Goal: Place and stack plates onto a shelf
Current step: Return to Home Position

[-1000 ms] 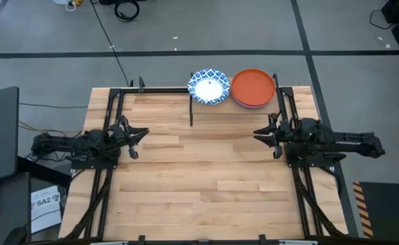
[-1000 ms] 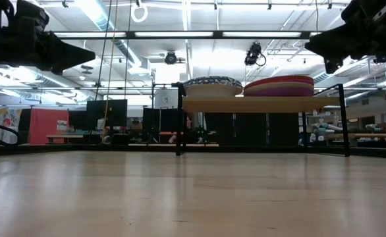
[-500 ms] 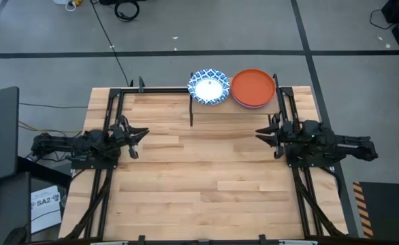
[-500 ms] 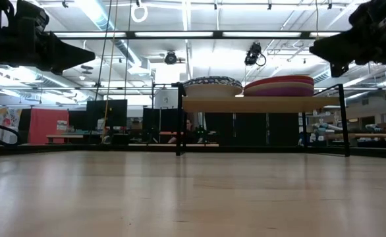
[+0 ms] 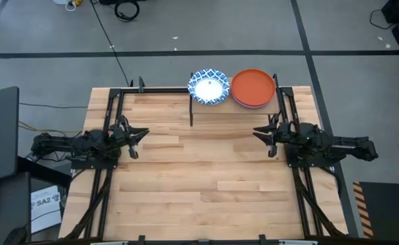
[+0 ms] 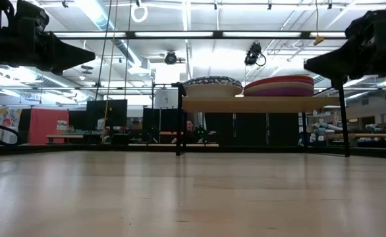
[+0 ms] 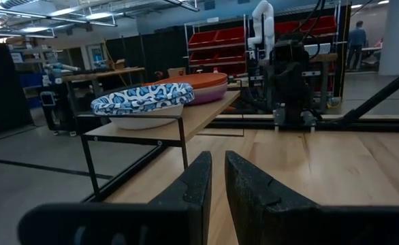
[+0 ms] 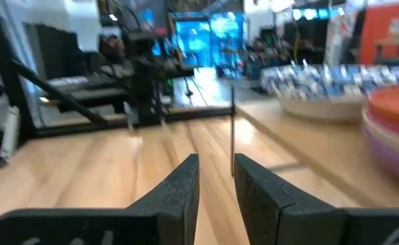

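The shelf (image 6: 246, 104) stands on thin black legs at the table's far edge. It carries two stacks of plates. The left stack is white with blue patterned rims (image 5: 208, 87) (image 7: 144, 99). In the right stack an orange plate (image 5: 252, 87) tops pink and purple ones (image 6: 280, 85). My left gripper (image 5: 142, 133) (image 7: 216, 163) hovers at the table's left side and points level toward the right. Its fingers are a narrow slit apart with nothing between them. My right gripper (image 5: 256, 133) (image 8: 216, 167) hovers at the right side, near the shelf's front right leg. It points left, slightly open, with nothing between its fingers.
Black frame rails (image 5: 111, 109) (image 5: 284, 109) run along the table's left and right sides beside the arms. Bare plank tabletop (image 5: 199, 163) lies between the two grippers and toward the near edge. The room behind holds desks and racks, with a person far off (image 7: 356, 34).
My right gripper has sunk a little toward the table. Its fingers keep the same gap. The plates and the shelf have not moved.
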